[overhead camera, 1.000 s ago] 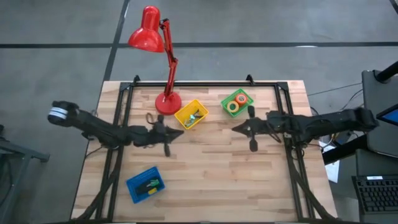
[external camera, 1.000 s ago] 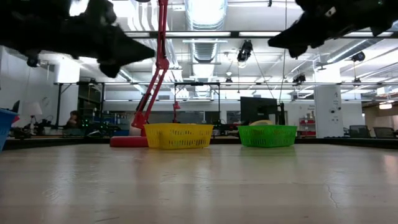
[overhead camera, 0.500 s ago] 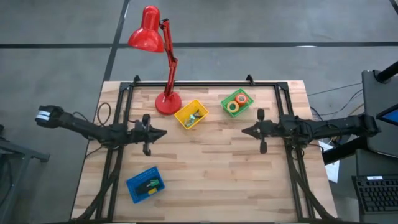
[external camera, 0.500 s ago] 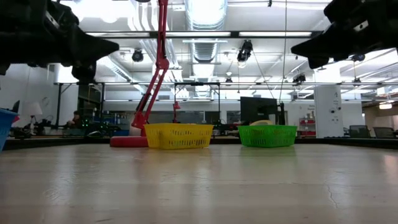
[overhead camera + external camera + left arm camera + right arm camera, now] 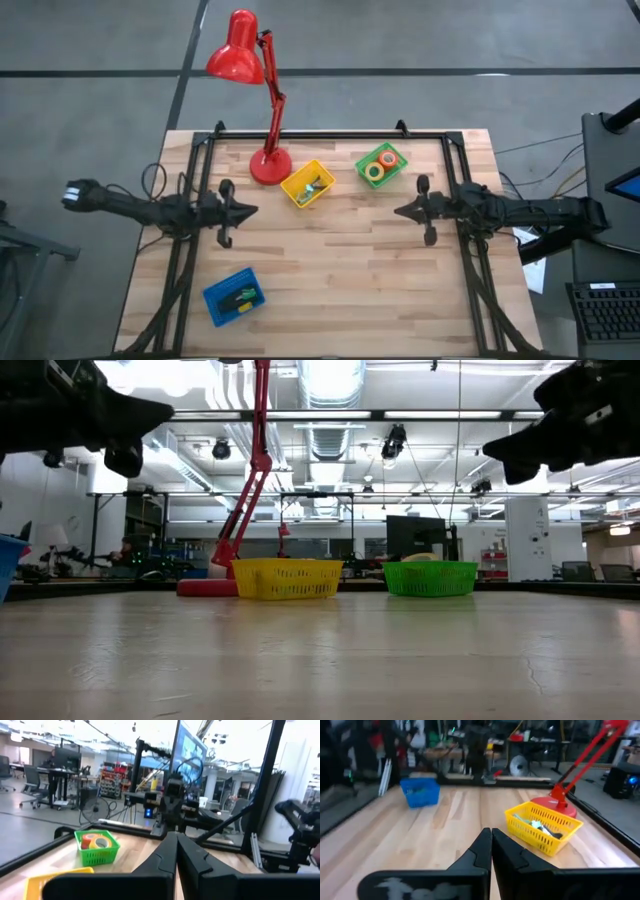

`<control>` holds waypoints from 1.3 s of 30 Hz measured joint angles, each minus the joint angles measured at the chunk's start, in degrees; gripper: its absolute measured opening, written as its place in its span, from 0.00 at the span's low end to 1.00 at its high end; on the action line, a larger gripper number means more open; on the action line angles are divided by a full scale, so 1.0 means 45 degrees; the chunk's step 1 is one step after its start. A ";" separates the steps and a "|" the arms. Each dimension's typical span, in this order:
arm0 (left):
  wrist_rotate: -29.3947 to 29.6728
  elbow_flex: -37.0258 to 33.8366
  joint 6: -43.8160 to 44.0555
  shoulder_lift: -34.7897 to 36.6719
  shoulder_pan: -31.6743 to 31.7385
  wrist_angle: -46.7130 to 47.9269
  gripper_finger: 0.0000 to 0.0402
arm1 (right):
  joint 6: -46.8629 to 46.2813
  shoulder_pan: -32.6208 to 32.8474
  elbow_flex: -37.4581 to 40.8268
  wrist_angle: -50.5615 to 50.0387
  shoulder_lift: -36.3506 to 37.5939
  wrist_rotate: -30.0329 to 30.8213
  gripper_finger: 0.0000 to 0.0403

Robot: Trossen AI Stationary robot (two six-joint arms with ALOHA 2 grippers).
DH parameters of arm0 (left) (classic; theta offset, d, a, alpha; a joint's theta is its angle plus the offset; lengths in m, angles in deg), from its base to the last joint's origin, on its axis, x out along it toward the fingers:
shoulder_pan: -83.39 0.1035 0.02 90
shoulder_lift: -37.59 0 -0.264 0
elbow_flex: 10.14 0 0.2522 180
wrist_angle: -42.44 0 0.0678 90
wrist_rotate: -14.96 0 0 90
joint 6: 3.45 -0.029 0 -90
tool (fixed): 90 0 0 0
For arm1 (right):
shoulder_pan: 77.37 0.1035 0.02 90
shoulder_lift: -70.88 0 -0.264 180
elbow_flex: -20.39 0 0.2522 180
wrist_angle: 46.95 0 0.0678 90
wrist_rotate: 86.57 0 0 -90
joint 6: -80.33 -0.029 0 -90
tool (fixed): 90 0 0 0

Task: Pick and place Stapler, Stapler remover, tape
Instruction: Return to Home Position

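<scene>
The stapler (image 5: 231, 296) lies as a dark shape inside the blue bin (image 5: 212, 301), in the lower left of the high view, with something small and yellow-green beside it in the same bin. The tape (image 5: 376, 170) rolls, orange and yellow-green ones showing, sit in the green basket (image 5: 430, 578) at the upper middle of the table (image 5: 350, 270). Just left of it in the high view stands the yellow basket (image 5: 287, 578), holding a few small pale and greenish pieces too small to tell apart. The red lamp (image 5: 236, 48) has its base touching the table just beside the yellow basket, its head reaching past the table's top edge.

The left gripper (image 5: 254, 211) hangs above the left-centre of the table, pointing toward the middle; its wrist view shows the two fingers (image 5: 162, 855) pressed together with nothing between them. The right gripper (image 5: 398, 211) hangs opposite at right-centre, pointing back at it, likewise clenched and empty. Both are well apart from every bin, and high off the wood in the low view.
</scene>
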 joint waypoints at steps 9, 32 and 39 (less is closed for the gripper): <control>-0.0030 -0.0010 0.0301 0.0853 -0.0010 0.0711 0.03 | -0.0071 -0.0023 0.1166 -0.0637 0.3381 0.0596 0.02; -0.0027 0.0015 0.0634 0.0839 -0.0015 0.0724 0.04 | -0.1245 -0.0013 0.1162 -0.2529 0.4407 0.0616 0.02; -0.0027 0.0015 0.0639 0.0839 -0.0015 0.0726 0.04 | -0.1213 -0.0013 0.1162 -0.2529 0.4399 0.0612 0.02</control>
